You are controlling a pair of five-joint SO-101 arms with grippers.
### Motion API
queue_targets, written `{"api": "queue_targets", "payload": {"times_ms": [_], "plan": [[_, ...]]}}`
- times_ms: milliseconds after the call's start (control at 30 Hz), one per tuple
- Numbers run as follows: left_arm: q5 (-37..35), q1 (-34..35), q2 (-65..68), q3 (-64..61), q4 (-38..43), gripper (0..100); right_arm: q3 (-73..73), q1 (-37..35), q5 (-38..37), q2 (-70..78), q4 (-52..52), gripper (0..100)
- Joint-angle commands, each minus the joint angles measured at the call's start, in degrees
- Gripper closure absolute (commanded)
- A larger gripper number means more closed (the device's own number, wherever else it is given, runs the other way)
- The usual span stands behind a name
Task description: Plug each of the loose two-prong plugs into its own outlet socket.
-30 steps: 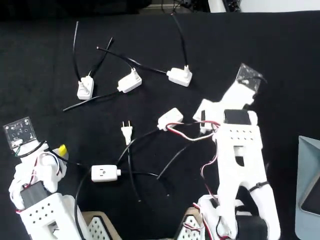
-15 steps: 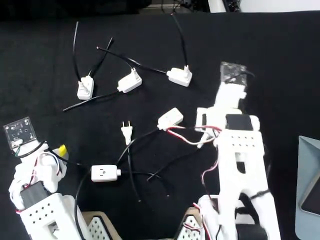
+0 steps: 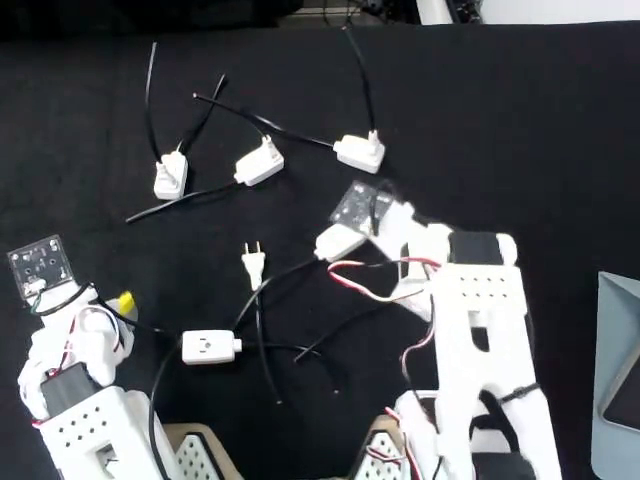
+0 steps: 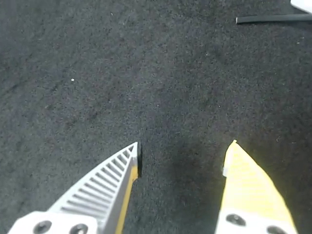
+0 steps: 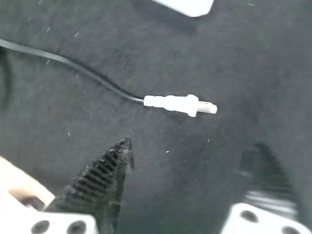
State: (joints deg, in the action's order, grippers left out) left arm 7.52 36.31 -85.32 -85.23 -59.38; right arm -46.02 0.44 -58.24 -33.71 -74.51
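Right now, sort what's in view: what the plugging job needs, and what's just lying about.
Job:
white two-prong plug on black cord
white outlet socket block
white rectangular cord end, right of that plug

Lying about:
grey-blue bin at the far right

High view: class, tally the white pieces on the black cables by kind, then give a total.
White blocks on cables: 5
Two-prong plug with bare prongs: 1
Total: 6

Black tabletop (image 3: 560, 120), grey-blue container (image 3: 612, 330) at its edge
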Motion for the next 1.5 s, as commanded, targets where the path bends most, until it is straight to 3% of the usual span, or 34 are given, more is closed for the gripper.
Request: {"api": "queue_targets", "payload": {"times_ms": [0,267,533,1000,1300,1467], "plan": [[0.7,0.0,-0.2,0.5,1.5,72,0.3,-0.9,-9.1,3.0,-0.3,51.5],[0.7,0.0,-0.2,0.4,1.5,72,0.2,-0.9,-18.8,9.5,5.2,63.6],[0.7,0.0,-0.2,0.4,1.5,72,0.1,-1.8,-23.0,15.4,7.4,62.9],[0.7,0.0,-0.2,0.4,1.5,72,0.3,-0.9,-23.5,29.1,18.6,64.2],[0.7,-0.1,-0.2,0.4,1.5,72,-0.9,-0.3,-23.4,29.5,18.5,97.5],[0.7,-0.1,-0.2,0.4,1.5,72,-0.6,-0.2,-22.9,29.4,17.1,98.7]]}}
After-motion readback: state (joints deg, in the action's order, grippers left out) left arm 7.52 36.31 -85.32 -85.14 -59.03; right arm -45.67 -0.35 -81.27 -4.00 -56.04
